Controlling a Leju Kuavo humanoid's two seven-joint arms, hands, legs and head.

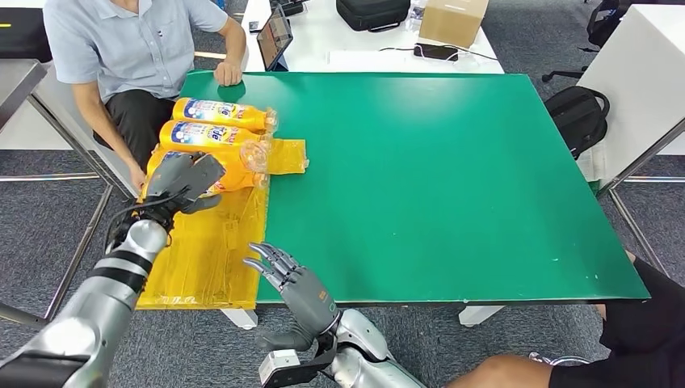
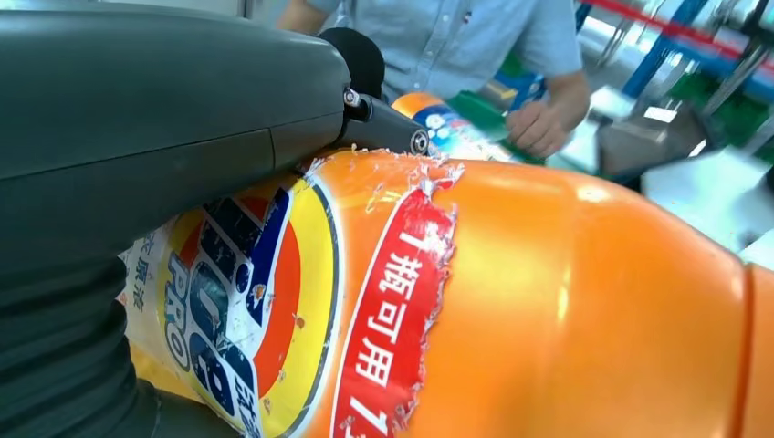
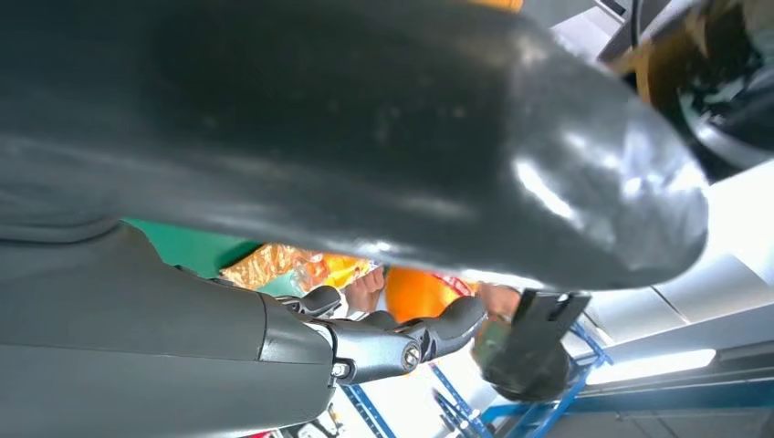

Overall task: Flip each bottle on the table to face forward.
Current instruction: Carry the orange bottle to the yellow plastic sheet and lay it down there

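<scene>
Three smooth orange plastic bottles lying on crinkled yellow film.
Left hand (image 1: 184,179) gripping a fourth bottle (image 1: 239,167) above them, torn label showing; right hand (image 1: 292,279) empty, fingers spread over green bench (image 1: 452,186) edge.

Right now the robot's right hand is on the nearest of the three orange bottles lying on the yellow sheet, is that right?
Not quite: the left hand holds a fourth orange bottle above the three, as the head view shows. The right hand hangs open off the table's near edge, holding nothing. The rest stands: three orange bottles lie on the yellow sheet.
</scene>
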